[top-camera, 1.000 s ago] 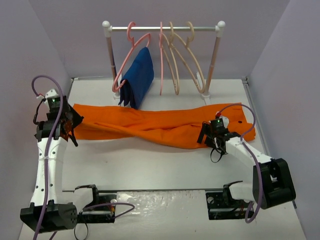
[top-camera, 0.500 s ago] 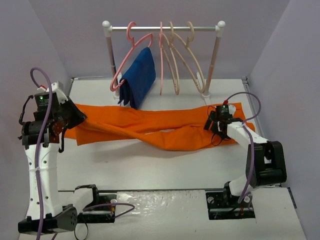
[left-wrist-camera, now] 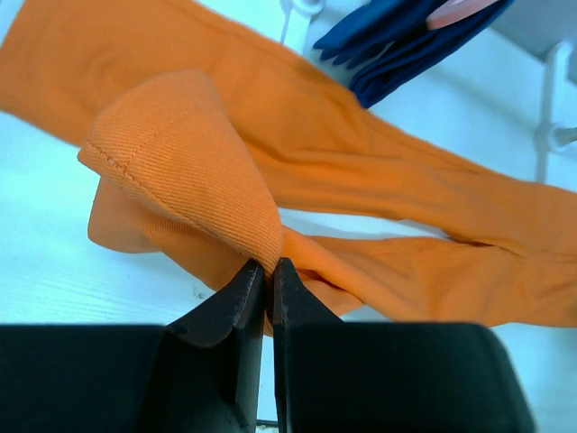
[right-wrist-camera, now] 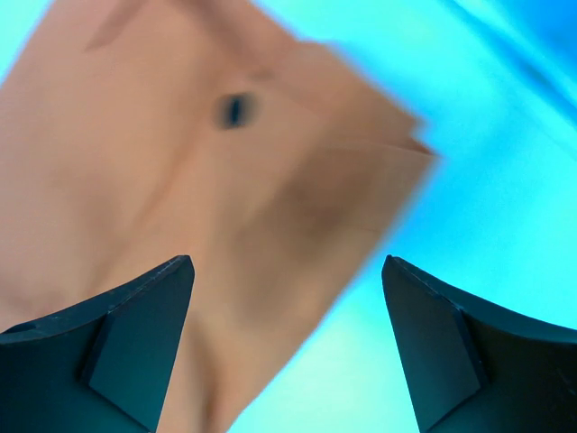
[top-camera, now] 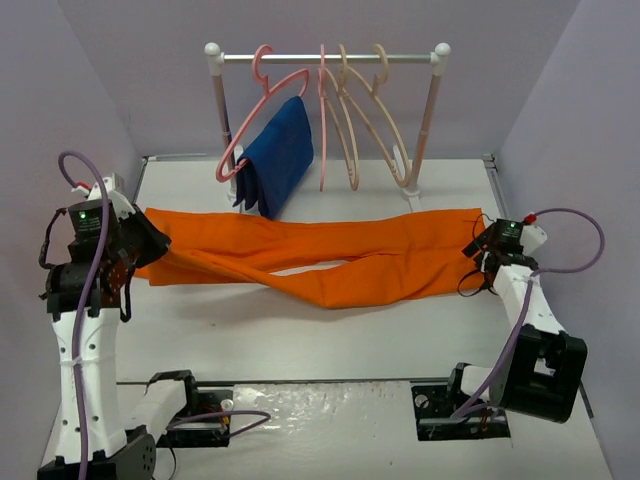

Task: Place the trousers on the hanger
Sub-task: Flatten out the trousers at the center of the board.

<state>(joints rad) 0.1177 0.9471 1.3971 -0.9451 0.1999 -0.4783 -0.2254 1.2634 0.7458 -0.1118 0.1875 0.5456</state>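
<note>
As right hand [right-wrist-camera: 287, 266] was swung from near the crotch to waist end, spread & empty, trousers [top-camera: 330, 262] were pulled straighter on the bench [top-camera: 300, 340], cuff clenched in left hand [left-wrist-camera: 269, 271]; 2-end lift prob. next.

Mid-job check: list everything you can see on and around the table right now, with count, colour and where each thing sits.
trousers: one, bright orange, laid left to right across the table, left end raised.
garment: one, dark blue, draped on the leftmost pink hanger.
pink hangers: two, on the left part of the rail.
cream hangers: two, on the right part of the rail, bare.
rack: one, pale posts with a metal rail, at the table's far edge.
table: one, white.
left claw: one, black, shut on the trousers' left end.
right claw: one, black, open, at the trousers' right end.
</note>
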